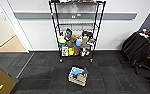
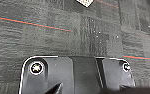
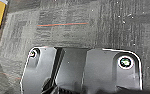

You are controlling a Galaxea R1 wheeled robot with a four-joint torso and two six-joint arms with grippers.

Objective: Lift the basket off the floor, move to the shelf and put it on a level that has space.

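Head view: basket [image 1: 78, 76] sitting on the floor [image 1: 41, 72] just in front of the shelf [image 1: 77, 30], nothing lifted yet.

Left wrist view is looking down at carpet, with a pale corner of something at the edge; right wrist view is showing carpet too. Can't tell if either tool is open or closed. Whole job's still waiting: lifting, driving over, placing on a free level [image 1: 77, 23].

Each wrist carries a wide dark plate [image 2: 76, 75] with rounded, pale-edged corners, a round silvery fitting [image 3: 125, 62] at each corner, roughly 10 and 2 o'clock.
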